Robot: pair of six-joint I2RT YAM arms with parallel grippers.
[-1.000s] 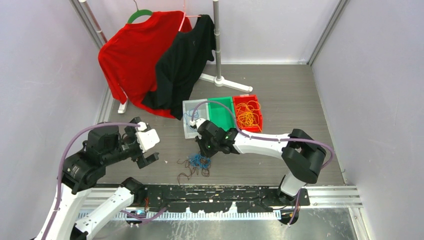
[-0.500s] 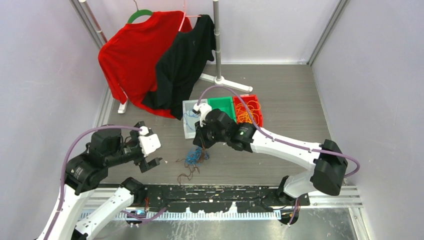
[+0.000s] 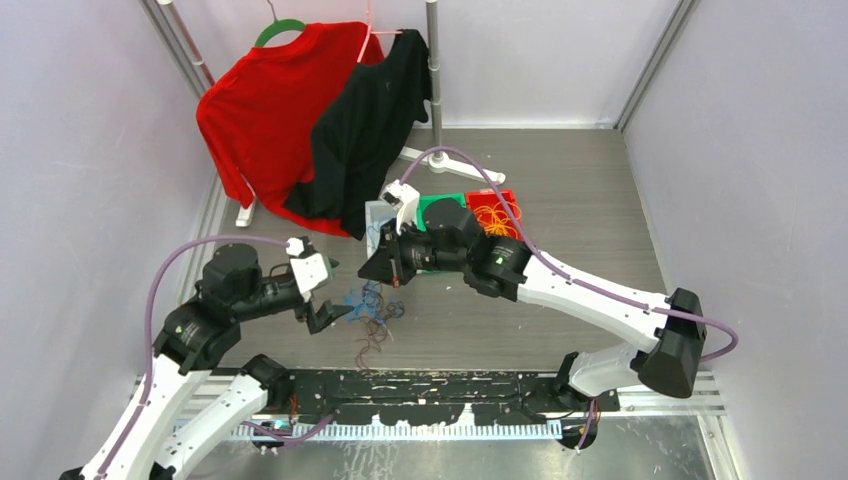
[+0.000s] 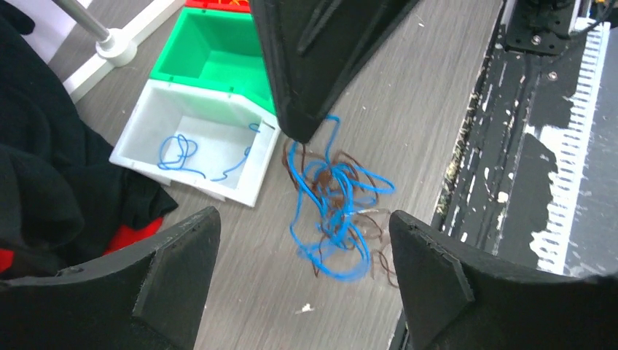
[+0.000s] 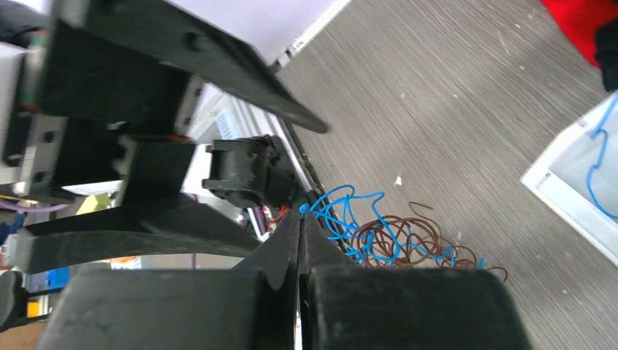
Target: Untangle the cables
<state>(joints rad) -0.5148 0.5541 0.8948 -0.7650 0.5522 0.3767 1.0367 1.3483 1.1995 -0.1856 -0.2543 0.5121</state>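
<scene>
Several limp, featherlight cables [image 4: 331, 211] tangle at the white bin's [image 4: 182, 182] 6 o'clock, a blue strand pinched in the right fingers [image 4: 299, 131]; wide-open left fingers [image 3: 330, 312] should probably seize brown loops.

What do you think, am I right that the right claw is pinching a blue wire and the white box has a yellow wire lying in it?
Not quite. The wire in the white box is blue, not yellow, as the left wrist view shows. The right claw is indeed pinching a blue wire.
</scene>
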